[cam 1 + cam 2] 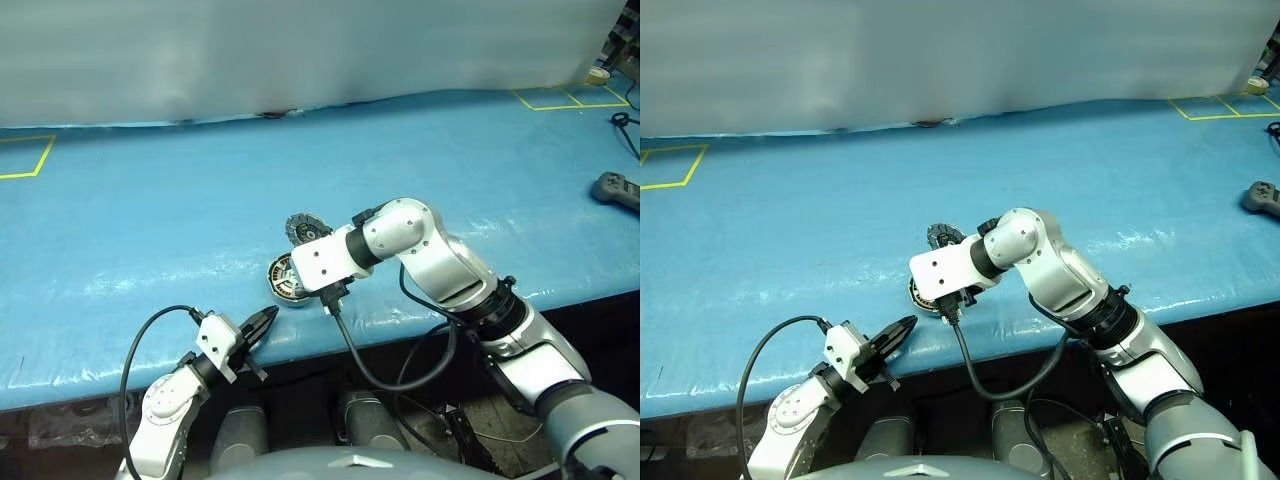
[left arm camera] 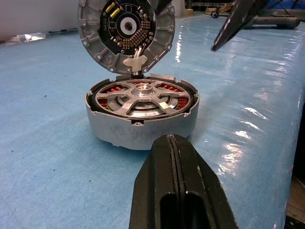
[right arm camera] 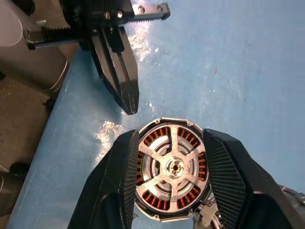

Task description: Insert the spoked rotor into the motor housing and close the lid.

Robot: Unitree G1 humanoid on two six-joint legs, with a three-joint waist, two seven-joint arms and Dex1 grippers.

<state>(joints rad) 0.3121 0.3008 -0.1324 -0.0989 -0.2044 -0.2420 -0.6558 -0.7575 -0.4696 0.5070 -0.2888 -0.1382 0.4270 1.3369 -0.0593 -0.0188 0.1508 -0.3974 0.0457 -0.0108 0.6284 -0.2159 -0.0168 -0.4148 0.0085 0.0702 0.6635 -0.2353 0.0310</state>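
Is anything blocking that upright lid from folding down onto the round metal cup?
Nothing lies on top: the spoked rotor already sits flat inside the motor housing, and the lid stands open behind it. Only the right gripper, fingers open astride the housing, hangs above and would need to clear away.

No text, label, brand or number can be read anywhere. The only signs are yellow tape outlines on the blue table cover, and they carry no writing.
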